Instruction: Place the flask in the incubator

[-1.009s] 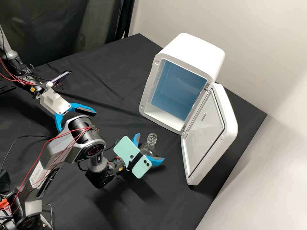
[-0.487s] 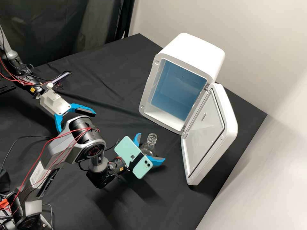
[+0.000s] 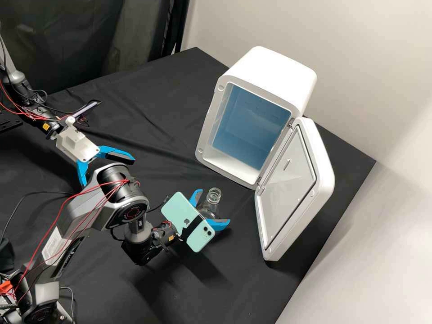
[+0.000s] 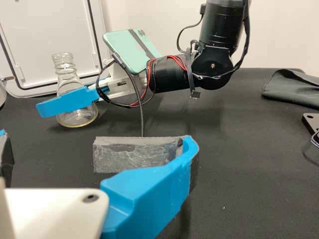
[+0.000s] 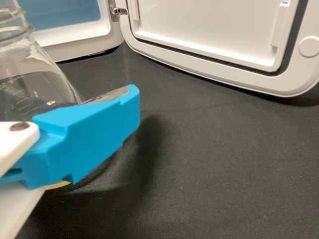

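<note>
Closing around the upright flask (image 3: 213,194) on the counter (image 3: 148,103), the right tool (image 3: 210,208) sat just near-left of the open incubator (image 3: 270,72), with the left tool (image 3: 105,164) open, farther left.

In the high view the mint phone (image 3: 186,220) on the right arm's wrist covers the lower body of the flask (image 3: 214,196), so its base is hidden. In the right wrist view the picture's edge cuts off the flask's neck and far side. Whether the right gripper (image 3: 210,208) presses the glass cannot be told. In the left wrist view the incubator door (image 4: 50,40) is cut off by the edge, and so is one finger (image 4: 5,157) of the left gripper (image 4: 97,149).
</note>
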